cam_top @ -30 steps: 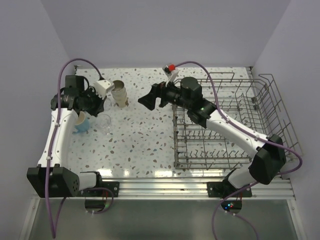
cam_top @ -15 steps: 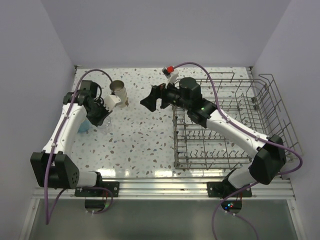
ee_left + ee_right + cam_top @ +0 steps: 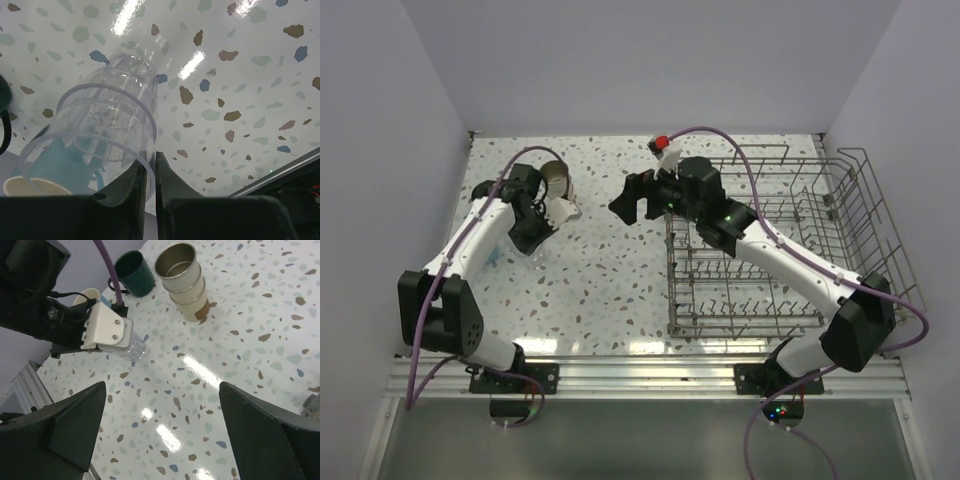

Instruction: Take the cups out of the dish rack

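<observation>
A clear glass tumbler (image 3: 110,110) stands with its base on the speckled table, and my left gripper (image 3: 152,157) is shut on its rim, one finger inside and one outside. From above, the left gripper (image 3: 535,230) is at the table's left side. A light blue mug (image 3: 60,165) with a cream inside shows through the glass. Behind them stand a dark teal mug (image 3: 134,274) and stacked metallic tumblers (image 3: 182,277). My right gripper (image 3: 162,390) hangs open over bare table, left of the dish rack (image 3: 880,215), with nothing between its fingers.
The grey wire rack fills the table's right half, and I see no cups in it from above. Walls close the table on the left, back and right. The left arm crosses over the mugs, hiding the teal one from above.
The left arm has come down, bringing its wrist over the clear tumbler. The right gripper has shifted slightly right and stays open.
</observation>
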`<act>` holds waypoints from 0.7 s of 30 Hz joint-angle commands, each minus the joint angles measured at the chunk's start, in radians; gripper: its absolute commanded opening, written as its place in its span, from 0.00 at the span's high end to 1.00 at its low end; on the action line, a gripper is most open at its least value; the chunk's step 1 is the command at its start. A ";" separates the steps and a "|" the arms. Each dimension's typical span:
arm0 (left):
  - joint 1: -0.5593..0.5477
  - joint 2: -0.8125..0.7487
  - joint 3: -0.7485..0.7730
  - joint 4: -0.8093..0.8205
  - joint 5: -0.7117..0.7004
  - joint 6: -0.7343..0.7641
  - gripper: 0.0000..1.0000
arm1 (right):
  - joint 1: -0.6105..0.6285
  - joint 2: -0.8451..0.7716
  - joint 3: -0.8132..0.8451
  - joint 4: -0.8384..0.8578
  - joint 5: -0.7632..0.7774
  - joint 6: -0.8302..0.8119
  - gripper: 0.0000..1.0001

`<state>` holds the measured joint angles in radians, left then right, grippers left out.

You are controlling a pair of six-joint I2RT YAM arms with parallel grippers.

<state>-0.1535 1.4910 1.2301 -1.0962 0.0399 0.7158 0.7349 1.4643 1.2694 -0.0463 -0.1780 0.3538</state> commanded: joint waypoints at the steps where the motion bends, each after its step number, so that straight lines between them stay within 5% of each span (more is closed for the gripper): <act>1: -0.006 0.035 -0.004 0.039 0.023 -0.018 0.86 | 0.003 -0.047 0.039 -0.087 0.159 -0.016 0.02; 4: -0.006 0.028 0.009 0.032 0.051 -0.015 0.58 | -0.008 -0.065 0.053 -0.182 0.273 -0.018 0.02; 7: -0.006 0.011 0.037 0.035 0.052 -0.029 0.41 | -0.031 -0.094 0.036 -0.239 0.325 -0.013 0.02; 8: -0.006 0.008 0.048 0.035 0.057 -0.033 0.14 | -0.035 -0.117 0.030 -0.260 0.354 -0.013 0.02; 9: -0.006 0.003 0.060 0.032 0.061 -0.044 0.00 | -0.043 -0.130 0.019 -0.273 0.376 -0.007 0.02; 21: -0.006 -0.153 0.197 0.241 0.012 -0.222 0.00 | -0.420 -0.337 -0.142 -0.641 0.581 0.060 0.02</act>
<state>-0.1581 1.3823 1.3964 -0.9886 0.0925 0.5850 0.3645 1.1843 1.1835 -0.5545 0.3099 0.3870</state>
